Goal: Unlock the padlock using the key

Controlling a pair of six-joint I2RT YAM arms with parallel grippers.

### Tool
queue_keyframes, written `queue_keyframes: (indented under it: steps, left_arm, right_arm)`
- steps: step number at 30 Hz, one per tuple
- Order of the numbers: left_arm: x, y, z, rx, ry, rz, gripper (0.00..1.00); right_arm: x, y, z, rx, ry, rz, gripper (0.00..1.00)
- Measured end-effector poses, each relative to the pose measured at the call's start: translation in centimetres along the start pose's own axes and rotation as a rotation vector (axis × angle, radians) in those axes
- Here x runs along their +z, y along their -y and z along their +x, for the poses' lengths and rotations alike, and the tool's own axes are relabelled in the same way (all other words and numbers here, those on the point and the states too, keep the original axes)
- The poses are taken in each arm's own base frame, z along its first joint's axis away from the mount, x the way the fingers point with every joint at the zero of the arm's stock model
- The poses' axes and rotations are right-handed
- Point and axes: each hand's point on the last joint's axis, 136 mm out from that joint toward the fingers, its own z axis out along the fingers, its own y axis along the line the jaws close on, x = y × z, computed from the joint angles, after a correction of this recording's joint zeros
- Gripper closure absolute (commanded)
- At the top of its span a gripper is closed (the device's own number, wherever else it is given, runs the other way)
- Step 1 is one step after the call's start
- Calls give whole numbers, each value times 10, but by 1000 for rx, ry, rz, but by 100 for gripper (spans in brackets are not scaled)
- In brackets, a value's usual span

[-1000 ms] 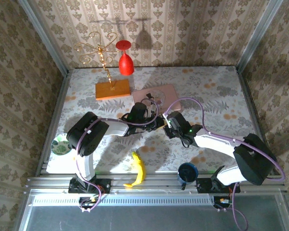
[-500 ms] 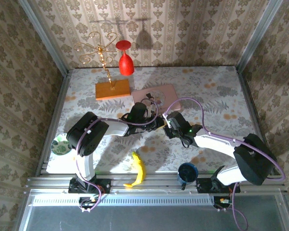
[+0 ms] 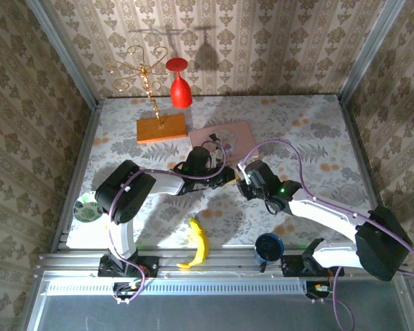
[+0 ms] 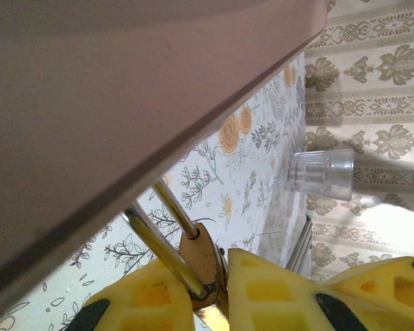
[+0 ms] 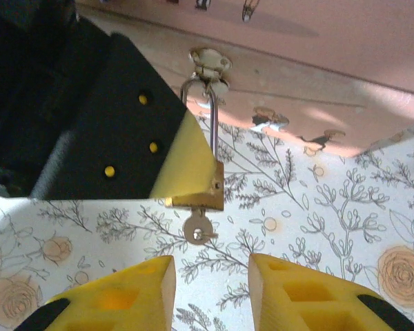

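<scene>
while pinning the padlock (image 5: pixel 212 185) body between the left fingers (image 4: pixel 262 289), pressed nearly shut on the pale-gold metal at the bottom of the left wrist view, bring the right fingers (image 5: pixel 283 283) up to the key (image 5: pixel 197 229). right fingers parted and holding nothing, along the lower edge of the right wrist view, key head just above the gap and untouched. padlock in the middle of that view, shackle threaded through the hasp on the near side of the pink box (image 5: pixel 345 27), key already seated in the slot on the underside, over the flowered desk (image 5: pixel 331 207).

step in hand, by the look of it: taking hold of the key head. to do it well:
- centre the gap on the small round head before closing, the head lying slightly left of the gap's middle.
- advance straight along the key's line, with no sideways nudge, for fear of swinging the lock on the hasp.
- close on the flat faces of the head, not the edges, for turning force without slip.
- twist about the key's own line, left fingers resisting the turn.

likely trouble: tiny head, little to grip, easy to knock out of the slot.
</scene>
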Motion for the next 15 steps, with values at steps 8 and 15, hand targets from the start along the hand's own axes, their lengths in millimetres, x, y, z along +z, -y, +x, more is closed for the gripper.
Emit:
queue_keyframes:
  steps: [8,15]
  left_arm:
    - [0,0,0,0,-2,2,100]
    - [0,1,0,-2,-2,2,100]
  right_arm:
    - [2,0,9,-15,-38,3,66]
    - [15,-8,20,-60,-93,-2,67]
